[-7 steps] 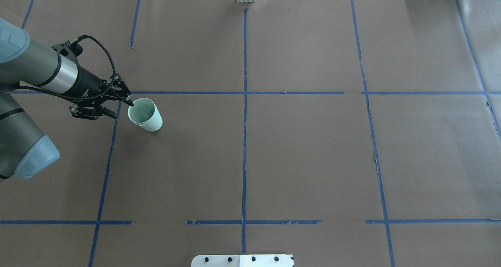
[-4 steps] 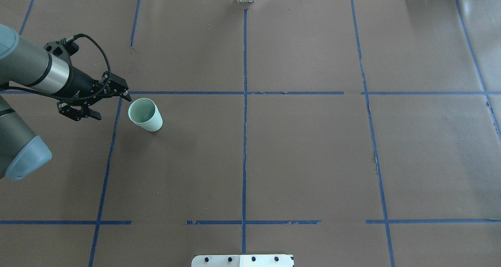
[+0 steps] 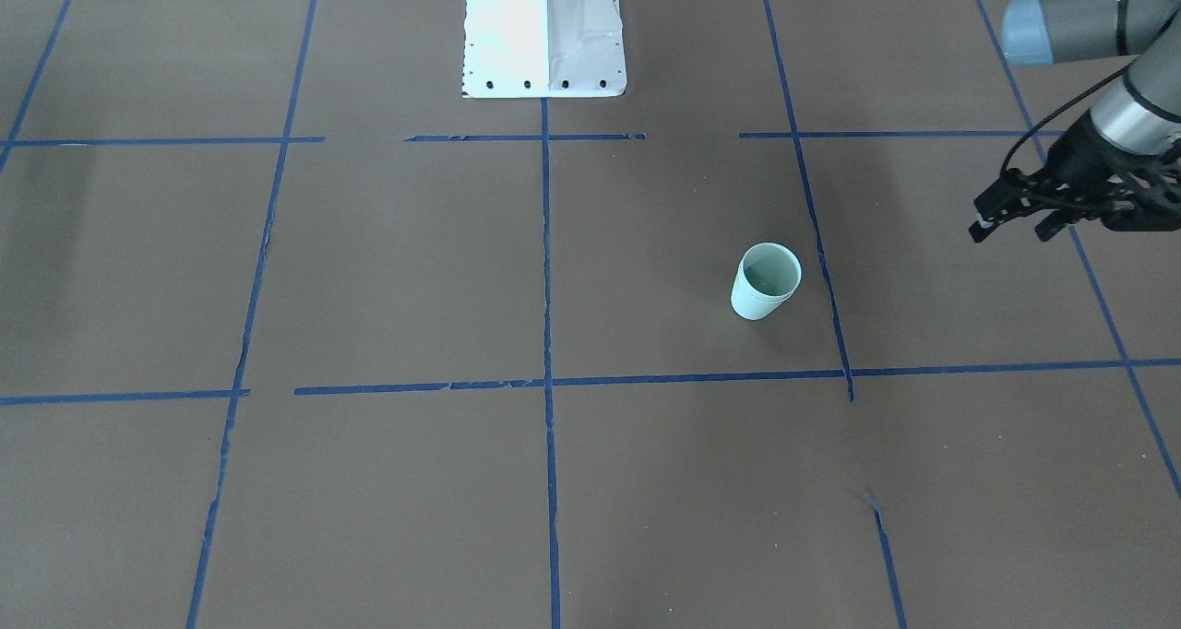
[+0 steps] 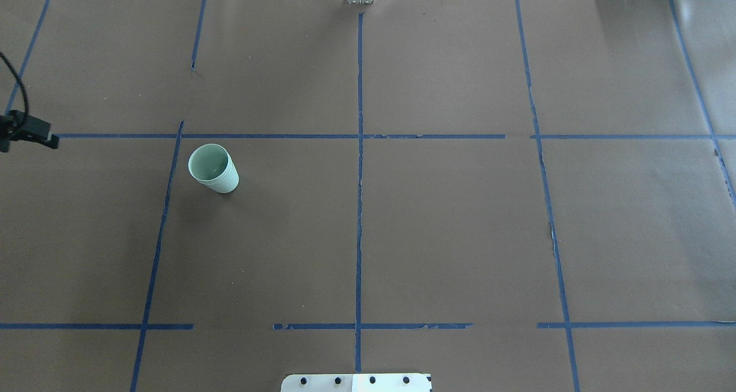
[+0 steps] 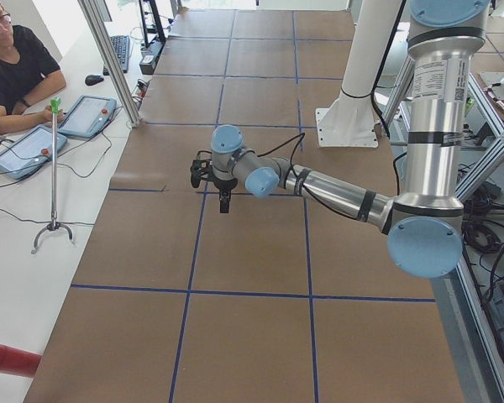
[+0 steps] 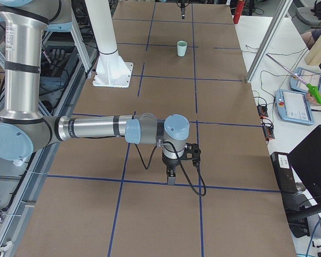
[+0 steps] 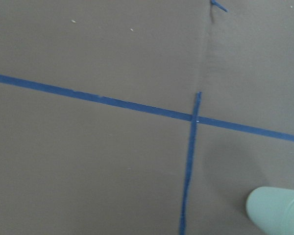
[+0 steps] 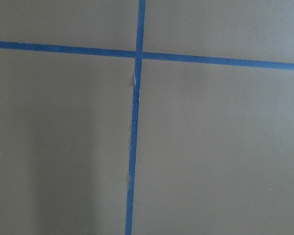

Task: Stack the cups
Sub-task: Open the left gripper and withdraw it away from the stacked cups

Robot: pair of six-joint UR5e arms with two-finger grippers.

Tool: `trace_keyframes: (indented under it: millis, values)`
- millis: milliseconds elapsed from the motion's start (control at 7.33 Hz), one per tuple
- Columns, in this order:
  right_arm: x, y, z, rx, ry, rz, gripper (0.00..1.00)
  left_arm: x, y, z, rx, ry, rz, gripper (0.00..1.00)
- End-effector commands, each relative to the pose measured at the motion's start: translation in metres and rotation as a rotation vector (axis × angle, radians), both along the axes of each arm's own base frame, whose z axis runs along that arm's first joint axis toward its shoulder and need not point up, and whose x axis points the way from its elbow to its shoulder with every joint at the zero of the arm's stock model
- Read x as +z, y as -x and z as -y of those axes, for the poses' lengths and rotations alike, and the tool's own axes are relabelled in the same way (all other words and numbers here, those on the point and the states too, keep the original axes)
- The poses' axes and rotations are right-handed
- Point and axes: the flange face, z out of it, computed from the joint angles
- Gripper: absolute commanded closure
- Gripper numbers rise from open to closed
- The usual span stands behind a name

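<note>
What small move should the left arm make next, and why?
Probably draw the left end effector further from the cups: they stand nested and upright, and it is open, empty and apart from them, so nothing seems left to stack.

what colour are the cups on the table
Pale mint green cups, clearest in the overhead exterior view.

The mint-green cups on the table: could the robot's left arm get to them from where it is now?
Probably yes. The cups stand upright on the table with nothing beside them. The left gripper hangs open off to one side, and nothing lies between it and them.
</note>
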Motion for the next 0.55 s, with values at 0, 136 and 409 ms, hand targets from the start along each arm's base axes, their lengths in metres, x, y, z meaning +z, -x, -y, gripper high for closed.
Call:
trace_keyframes:
  millis: [0,136,409]
  values:
    - [0.000,0.000,0.000,0.000,0.000,0.001,0.00,0.082,0.105,-0.001,0.082,-0.092,0.085,0.00]
    - [0.000,0.000,0.000,0.000,0.000,0.000,0.00,0.103,0.148,0.000,0.104,-0.067,0.118,0.00]
    - [0.000,0.000,0.000,0.000,0.000,0.000,0.00,0.134,0.205,-0.008,0.114,-0.017,0.135,0.00]
